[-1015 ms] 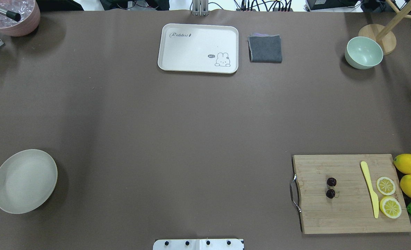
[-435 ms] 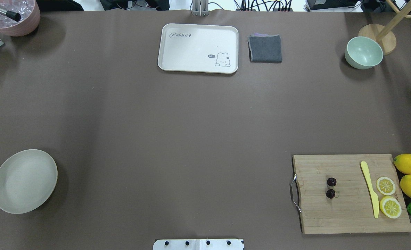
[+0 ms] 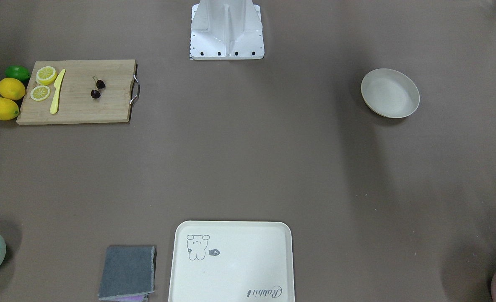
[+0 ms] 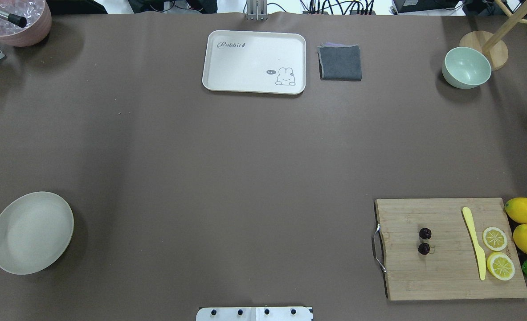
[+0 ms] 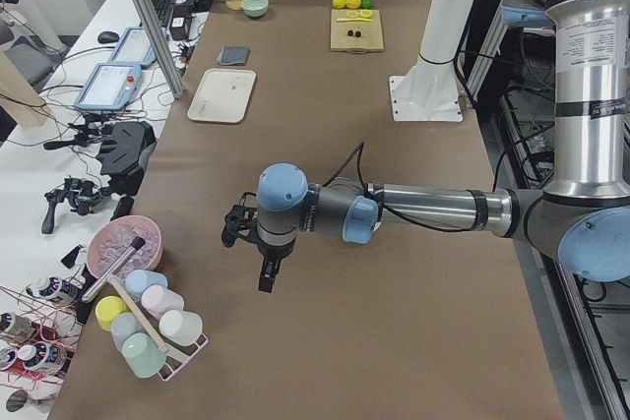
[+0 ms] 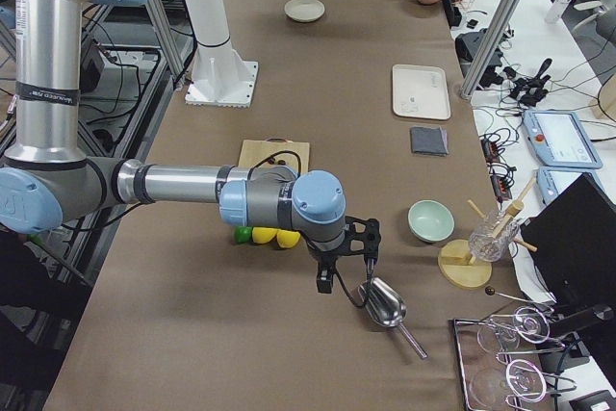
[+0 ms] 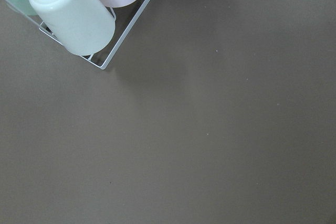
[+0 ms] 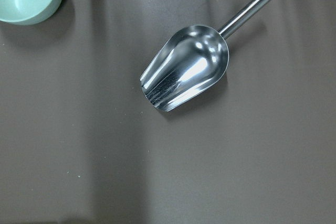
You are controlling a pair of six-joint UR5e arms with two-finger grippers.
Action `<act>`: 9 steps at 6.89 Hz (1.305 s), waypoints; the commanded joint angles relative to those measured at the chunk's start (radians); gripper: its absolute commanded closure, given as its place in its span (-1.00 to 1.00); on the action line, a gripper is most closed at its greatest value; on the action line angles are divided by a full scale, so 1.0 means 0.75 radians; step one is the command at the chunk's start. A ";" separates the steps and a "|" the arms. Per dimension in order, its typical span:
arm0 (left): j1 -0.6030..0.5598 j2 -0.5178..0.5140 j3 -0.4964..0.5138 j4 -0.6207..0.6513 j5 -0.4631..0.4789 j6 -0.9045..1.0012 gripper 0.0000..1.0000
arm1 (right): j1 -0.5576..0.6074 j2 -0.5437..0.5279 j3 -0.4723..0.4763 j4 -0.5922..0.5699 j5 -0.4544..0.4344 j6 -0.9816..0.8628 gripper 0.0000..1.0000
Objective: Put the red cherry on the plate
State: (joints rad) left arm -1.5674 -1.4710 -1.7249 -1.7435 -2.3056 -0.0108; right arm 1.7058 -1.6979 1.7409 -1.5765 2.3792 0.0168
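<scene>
Right gripper point(image 6: 345, 262) hangs off the table's 3 o'clock end above a metal scoop point(image 8: 186, 69); left gripper point(image 5: 251, 253) is off 9 o'clock near the cup rack point(image 7: 73, 19). Can't tell the opening on either. Two red cherries lie on the cutting board point(image 4: 450, 276) at 4 o'clock, with the plate point(image 4: 31, 232) at 8 o'clock, well apart. Arms look held wide to keep the workspace clear.

Silver-tube arms point(image 5: 433, 211) carry pale blue joint caps point(image 5: 283, 187), thin black cables point(image 5: 352, 160) and black tools point(image 5: 264, 265).
</scene>
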 commanded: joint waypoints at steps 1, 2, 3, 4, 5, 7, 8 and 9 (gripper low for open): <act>0.006 0.000 0.001 -0.001 0.000 -0.002 -0.96 | 0.000 0.002 0.000 0.001 0.000 0.000 -1.00; 0.008 0.000 0.001 -0.001 -0.002 0.000 -0.96 | 0.000 0.000 0.000 0.001 0.000 0.000 -1.00; 0.008 0.002 0.001 -0.001 -0.004 0.000 -0.96 | 0.000 0.000 0.002 0.001 0.000 0.000 -1.00; 0.010 0.000 -0.013 -0.001 -0.012 -0.002 -0.96 | 0.000 0.002 0.002 0.001 0.000 0.000 -1.00; 0.010 -0.004 -0.042 -0.009 -0.014 0.000 -0.96 | 0.000 0.000 0.004 0.001 0.002 0.000 -1.00; 0.077 -0.006 -0.052 -0.110 -0.049 -0.008 -0.96 | 0.000 -0.002 0.004 0.003 0.002 0.000 -1.00; 0.120 -0.014 -0.054 -0.119 -0.053 -0.126 -0.96 | 0.000 0.000 0.004 0.003 0.000 0.000 -1.00; 0.181 -0.008 -0.056 -0.125 -0.132 -0.155 -0.96 | 0.000 -0.002 0.004 0.005 0.000 -0.002 -1.00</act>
State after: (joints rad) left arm -1.4805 -1.4786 -1.7650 -1.8255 -2.3584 -0.0819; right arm 1.7058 -1.6988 1.7441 -1.5736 2.3797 0.0165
